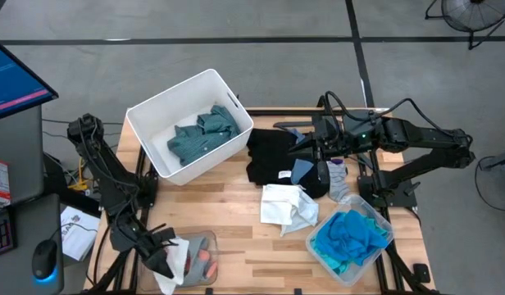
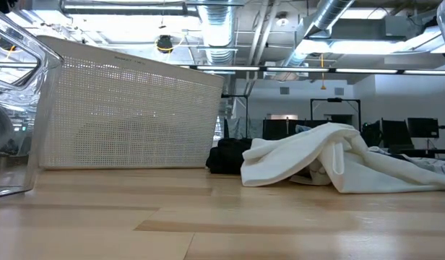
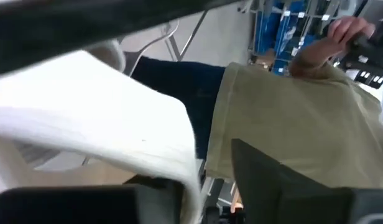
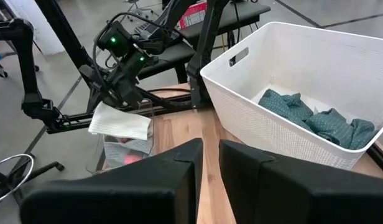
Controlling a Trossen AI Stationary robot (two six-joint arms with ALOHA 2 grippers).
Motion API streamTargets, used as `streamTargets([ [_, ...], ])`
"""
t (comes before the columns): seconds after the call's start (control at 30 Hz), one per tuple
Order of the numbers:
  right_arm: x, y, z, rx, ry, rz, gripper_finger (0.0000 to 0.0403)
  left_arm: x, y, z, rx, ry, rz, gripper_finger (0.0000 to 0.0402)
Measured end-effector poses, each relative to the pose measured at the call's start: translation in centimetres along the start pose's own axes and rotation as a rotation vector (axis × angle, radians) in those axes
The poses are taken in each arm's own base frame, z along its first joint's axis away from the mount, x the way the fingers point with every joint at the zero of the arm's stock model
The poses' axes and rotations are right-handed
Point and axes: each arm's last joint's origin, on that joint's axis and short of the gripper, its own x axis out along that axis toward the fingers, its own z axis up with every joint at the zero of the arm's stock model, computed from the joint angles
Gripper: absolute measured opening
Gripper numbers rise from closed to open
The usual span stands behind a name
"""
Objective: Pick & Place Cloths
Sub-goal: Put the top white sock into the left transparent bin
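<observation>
Left arm is folded low at about 7 o'clock on the counter (image 1: 236, 246), its end effector (image 1: 164, 256) opening, a white cloth (image 1: 175, 260) draped over one finger, right over a clear container (image 1: 205, 256) at the front edge. Right arm stretches in from 3 o'clock, its end effector (image 1: 300, 147) hovering over the black cloth (image 1: 273, 156) with fingers nearly pressed together, holding nothing. Dark teal cloth (image 1: 203, 135) sits in the white bin (image 1: 154, 111) at 11 o'clock. Another white cloth (image 1: 285, 206) lies mid-counter, and a turquoise cloth (image 1: 351, 236) fills a clear tub (image 1: 382, 246) at 5 o'clock.
</observation>
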Motion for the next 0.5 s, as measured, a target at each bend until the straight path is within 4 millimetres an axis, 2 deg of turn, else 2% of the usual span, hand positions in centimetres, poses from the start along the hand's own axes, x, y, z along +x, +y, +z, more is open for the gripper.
streamTargets([
  [0.27, 0.0, 0.0, 0.0, -0.003, 0.0, 0.0, 0.0051, 0.3, -0.3, 1.3, -0.004, -0.048, -0.008, 0.0209],
  [0.5, 0.0, -0.1, 0.0, -0.018, -0.002, -0.006, 0.0051, 0.5, -0.5, 3.5, -0.167, 0.061, 0.05, 0.0222],
])
